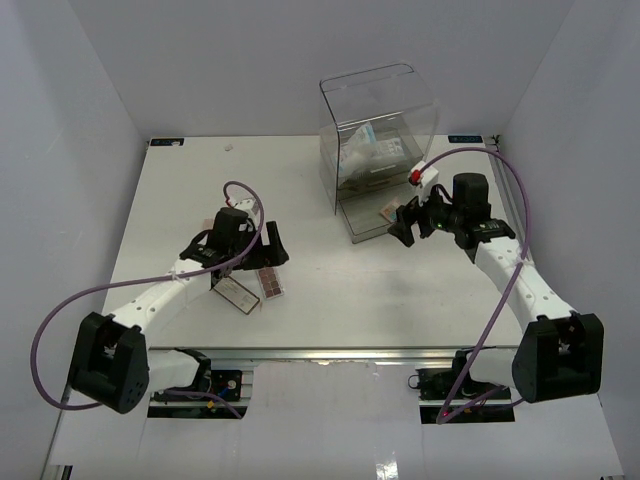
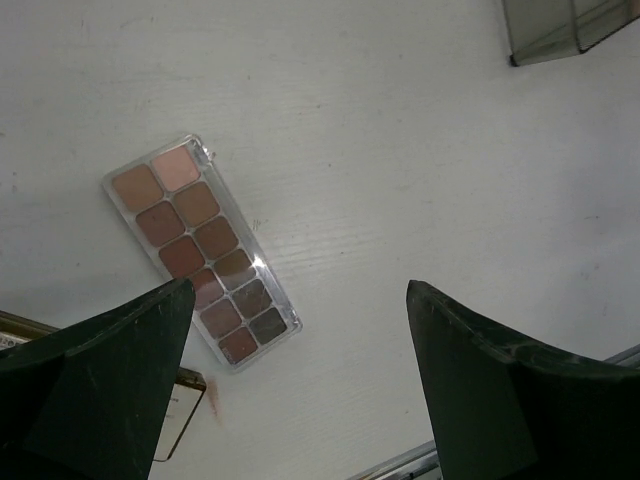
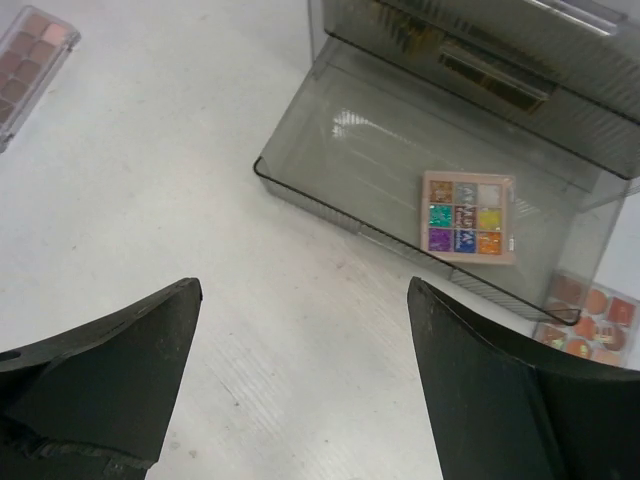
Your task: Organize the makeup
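A brown eyeshadow palette (image 2: pixel 200 250) (image 1: pixel 270 283) lies flat on the white table. A second flat item (image 2: pixel 185 415) (image 1: pixel 237 293) lies just beside it. My left gripper (image 2: pixel 300 287) (image 1: pixel 268 250) hovers open above the table, near the brown palette, holding nothing. The multicoloured palette (image 3: pixel 470 215) rests inside the pulled-out bottom drawer (image 3: pixel 330 150) of the clear box (image 1: pixel 380 120). A pink-orange palette (image 3: pixel 590 322) shows by the drawer's right corner. My right gripper (image 3: pixel 305 285) (image 1: pixel 405 225) stands open and empty just in front of the drawer. White-blue sachets (image 1: pixel 372 142) sit higher in the box.
The upper drawer (image 3: pixel 500 70) of the box is pushed in with items inside. White walls close off the table on three sides. A metal rail (image 1: pixel 330 355) runs along the near edge between the arm bases.
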### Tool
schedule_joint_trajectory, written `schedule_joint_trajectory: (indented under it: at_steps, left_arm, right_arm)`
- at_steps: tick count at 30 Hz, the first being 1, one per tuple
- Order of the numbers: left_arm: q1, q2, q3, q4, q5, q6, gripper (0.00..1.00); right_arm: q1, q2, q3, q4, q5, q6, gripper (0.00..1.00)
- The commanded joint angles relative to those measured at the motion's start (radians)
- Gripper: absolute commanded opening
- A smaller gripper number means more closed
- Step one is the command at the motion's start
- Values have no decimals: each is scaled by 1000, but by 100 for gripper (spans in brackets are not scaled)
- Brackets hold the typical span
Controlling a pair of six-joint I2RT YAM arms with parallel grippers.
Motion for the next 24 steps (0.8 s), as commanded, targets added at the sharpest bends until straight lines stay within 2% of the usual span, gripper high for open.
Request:
schedule_joint_trajectory:
  at_steps: [1,7,13,16,21,24]
  left_arm:
    - [5,85,105,-165,-184,-210,98]
    - [2,289,196,-235,-209,-295,98]
    - [-4,348,216,-233,-222,-310,97]
    - [-6,358,220,-233,-223,-306,85]
    - [-15,388,236,-232,-212,-282,76]
    - [-26,422,242,-234,-211,-261,74]
  right_arm:
    - [-48,-96,-70,51,-111,20,90]
    - [-95,-107,-78,44,-162,35,90]
    - [-117,-137,-86,47,-188,47,90]
    - [-125,-140,-87,47,-195,54,90]
    - [-129,-133,-85,47,-195,58,90]
    - [-133,-131,-87,48,-197,60,90]
